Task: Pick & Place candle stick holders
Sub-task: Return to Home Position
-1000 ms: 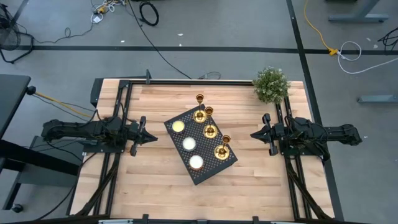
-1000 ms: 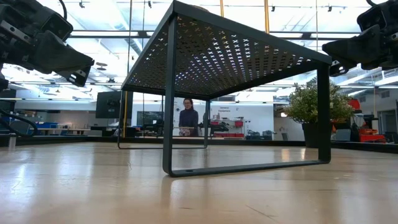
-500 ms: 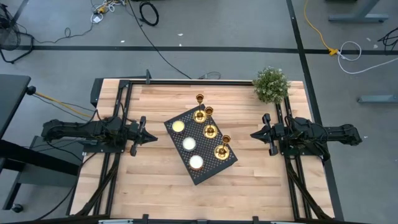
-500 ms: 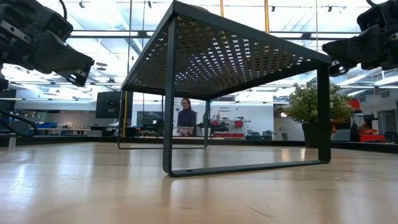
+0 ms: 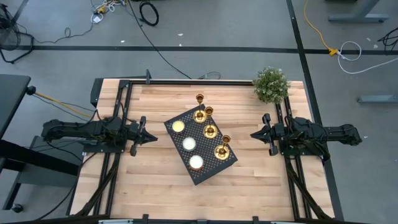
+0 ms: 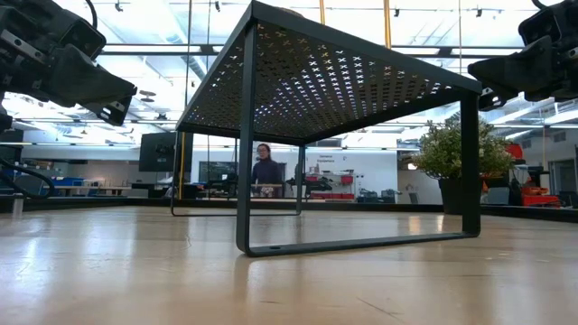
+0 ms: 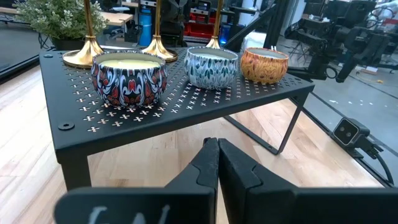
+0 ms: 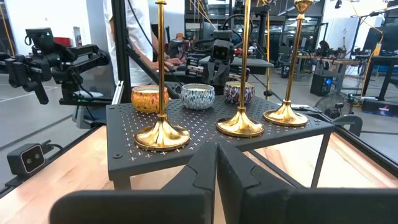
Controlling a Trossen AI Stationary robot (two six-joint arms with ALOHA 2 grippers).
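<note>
Three gold candlestick holders [image 5: 199, 115] [image 5: 210, 130] [image 5: 221, 150] stand upright on their round bases on top of a black perforated rack [image 5: 211, 167] at the table's middle. In the right wrist view their bases [image 8: 161, 134] [image 8: 240, 127] [image 8: 286, 116] are in a row along the rack's near side. My left gripper [image 5: 154, 138] is shut and empty, left of the rack, pointing at it. My right gripper [image 5: 252, 135] is shut and empty, right of the rack. Both hover above the table, and the fingers are closed together in the wrist views [image 7: 217, 163] [image 8: 216, 163].
Three candles in patterned tins [image 5: 178, 126] [image 5: 189, 144] [image 5: 196, 162] stand along the rack's left side. A potted plant [image 5: 271, 85] stands at the table's far right corner. A person [image 6: 265, 171] stands in the room behind the table. Bare wood lies around the rack.
</note>
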